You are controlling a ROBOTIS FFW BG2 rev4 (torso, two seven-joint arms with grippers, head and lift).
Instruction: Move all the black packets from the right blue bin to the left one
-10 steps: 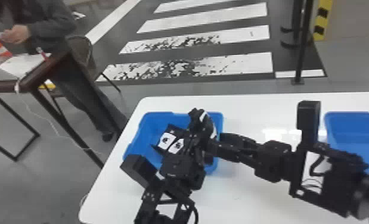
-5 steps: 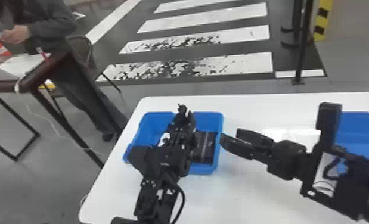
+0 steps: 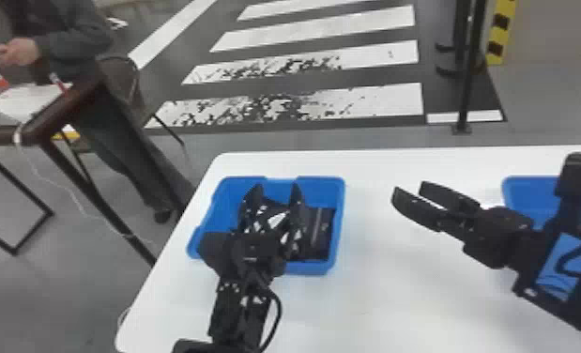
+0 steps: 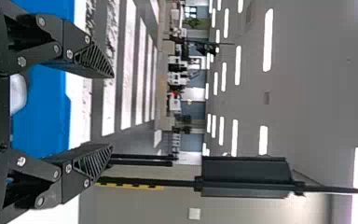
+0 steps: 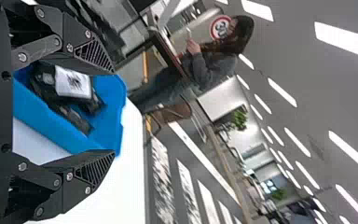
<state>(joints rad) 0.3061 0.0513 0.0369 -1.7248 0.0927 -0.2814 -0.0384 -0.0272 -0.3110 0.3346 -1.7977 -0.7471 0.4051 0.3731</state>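
Note:
My left gripper [image 3: 277, 193] is over the left blue bin [image 3: 340, 197], its two fingers spread; this same gripper [image 4: 113, 111] stands open in the left wrist view, with blue bin wall [image 4: 46, 112] behind. Black packets [image 3: 321, 232] lie in the bin's right part, next to the left gripper, which hides some of the bin's inside. Between the bins, above the table, hangs my right gripper [image 3: 408, 191]. In the right wrist view the right gripper [image 5: 113, 111] is open and holds nothing; beyond it are dark packets [image 5: 70, 116], one with a white label [image 5: 73, 84].
The right blue bin [image 3: 521, 190] stands at the table's right, partly behind the right arm. Both bins rest on the white table [image 3: 373, 300]. A dark-edged table [image 3: 35, 129] stands apart on the left, and a black post [image 3: 470, 80] rises beyond the white table.
My right gripper has drawn back to the right from the left bin. The left gripper has swung round to point forward, uncovering black packets in the bin's right part.

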